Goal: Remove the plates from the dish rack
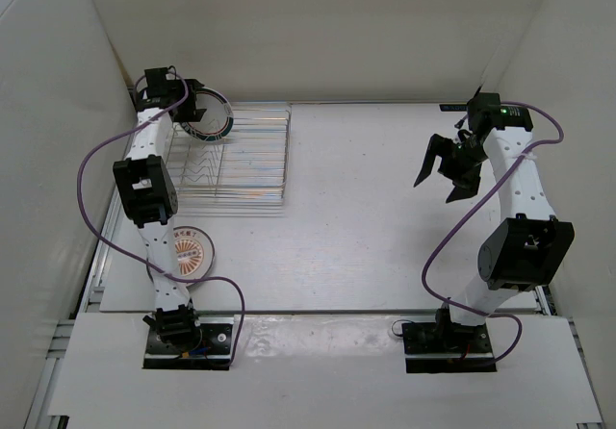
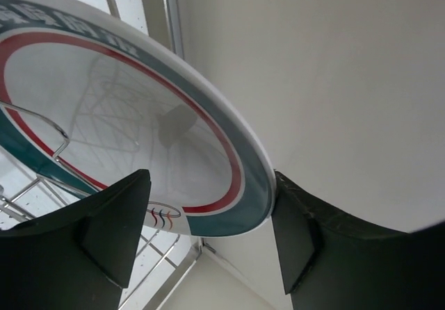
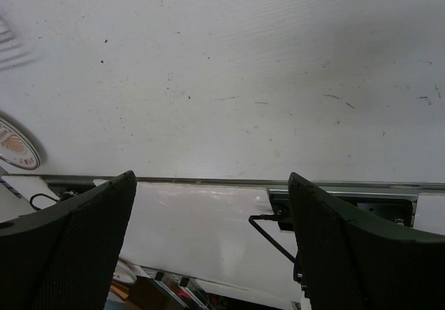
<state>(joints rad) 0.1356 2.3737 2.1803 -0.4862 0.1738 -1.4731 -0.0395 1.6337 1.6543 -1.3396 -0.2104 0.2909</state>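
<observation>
Right gripper (image 3: 210,179) jaws wide apart over white table (image 3: 243,67); orange-patterned plate (image 3: 14,144) at left edge

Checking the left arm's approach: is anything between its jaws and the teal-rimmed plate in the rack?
Nothing visible: the left gripper straddles the teal-rimmed plate at its rim, one jaw each side.

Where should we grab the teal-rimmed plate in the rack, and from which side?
Take the teal-rimmed plate by its upper rim, from above, one finger on each face. It stands on edge in the dish rack, wires crossing its lower part, so only the top edge is free. The left gripper straddles that rim, jaws open.
</observation>
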